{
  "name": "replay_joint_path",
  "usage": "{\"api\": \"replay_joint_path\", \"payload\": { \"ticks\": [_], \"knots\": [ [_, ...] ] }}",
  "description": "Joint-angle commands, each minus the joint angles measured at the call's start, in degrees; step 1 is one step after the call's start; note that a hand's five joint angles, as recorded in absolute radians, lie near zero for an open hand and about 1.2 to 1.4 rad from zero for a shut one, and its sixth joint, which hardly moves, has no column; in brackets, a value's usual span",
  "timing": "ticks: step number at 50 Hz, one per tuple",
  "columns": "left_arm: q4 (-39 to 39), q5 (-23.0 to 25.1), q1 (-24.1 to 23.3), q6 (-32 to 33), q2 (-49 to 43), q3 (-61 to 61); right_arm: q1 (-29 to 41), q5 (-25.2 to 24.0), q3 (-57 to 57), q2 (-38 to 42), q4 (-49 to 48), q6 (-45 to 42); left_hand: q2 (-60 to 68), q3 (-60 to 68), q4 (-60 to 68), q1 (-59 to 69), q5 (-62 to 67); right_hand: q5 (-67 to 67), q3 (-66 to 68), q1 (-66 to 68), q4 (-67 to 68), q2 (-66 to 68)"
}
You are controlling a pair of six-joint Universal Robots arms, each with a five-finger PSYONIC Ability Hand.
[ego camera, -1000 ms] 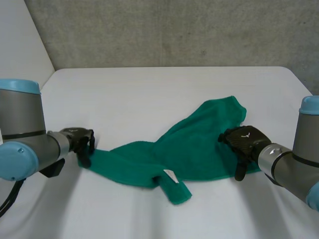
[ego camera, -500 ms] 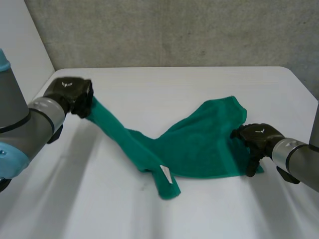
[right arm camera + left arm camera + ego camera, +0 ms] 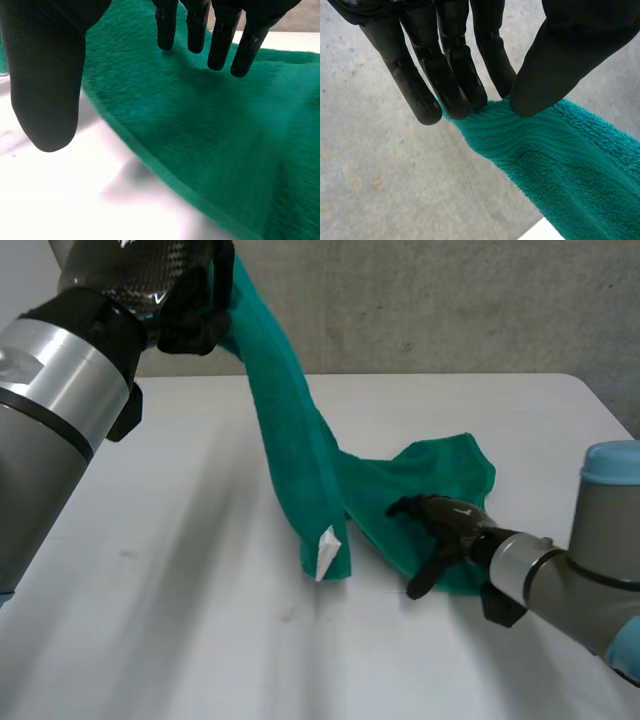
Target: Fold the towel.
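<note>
One white table (image 3: 200,640), grey wall (image 3: 450,300) behind; green towel (image 3: 295,440) partly rests there.

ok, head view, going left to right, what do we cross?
left hand → pinched, held-up end of the towel → white label on the towel's hanging part → right hand, open on the flat part → right arm

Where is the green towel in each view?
Head: towel hangs from left hand down to white table; right hand over its near edge.
Left wrist: towel pinched between fingers and thumb.
Right wrist: towel spread under the open hand.
Shared landmark: white table beside its hem.
</note>
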Motion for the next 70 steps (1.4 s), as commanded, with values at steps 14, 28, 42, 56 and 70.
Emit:
{"api": "replay_joint_path", "payload": {
  "ticks": [14,28,42,56,70],
  "knots": [
    [0.43,0.06,0.06,-2.32,-0.02,-1.31,1.26,14.63,-7.27,-0.86,-9.37,-9.16,11.48,11.83,11.77,15.11,15.1,64.82,65.18,68.56,65.33,65.6],
    [-1.68,7.61,10.88,-1.53,-6.43,-11.33,-4.91,14.98,-15.18,-16.81,14.34,-45.4,11.48,11.83,11.77,15.11,15.1,64.82,65.18,68.56,65.33,65.6],
    [-6.34,9.9,10.97,7.17,-23.21,-9.33,-1.31,16.56,-19.92,-3.11,30.02,-55.78,11.48,11.83,11.77,15.11,15.1,64.82,65.18,68.56,65.33,65.6],
    [9.26,1.74,10.53,8.93,-25.34,22.91,1.59,23.68,-47.87,2.71,-1.92,-42.62,11.48,11.83,11.77,15.11,15.1,64.82,65.18,68.56,65.33,65.6],
    [17.48,-0.21,11.06,8.05,-19.0,8.91,2.21,18.5,-26.69,-8.37,-14.2,-40.4,11.48,11.83,11.77,15.11,15.1,64.82,65.18,68.56,65.33,65.6]
  ]
}}
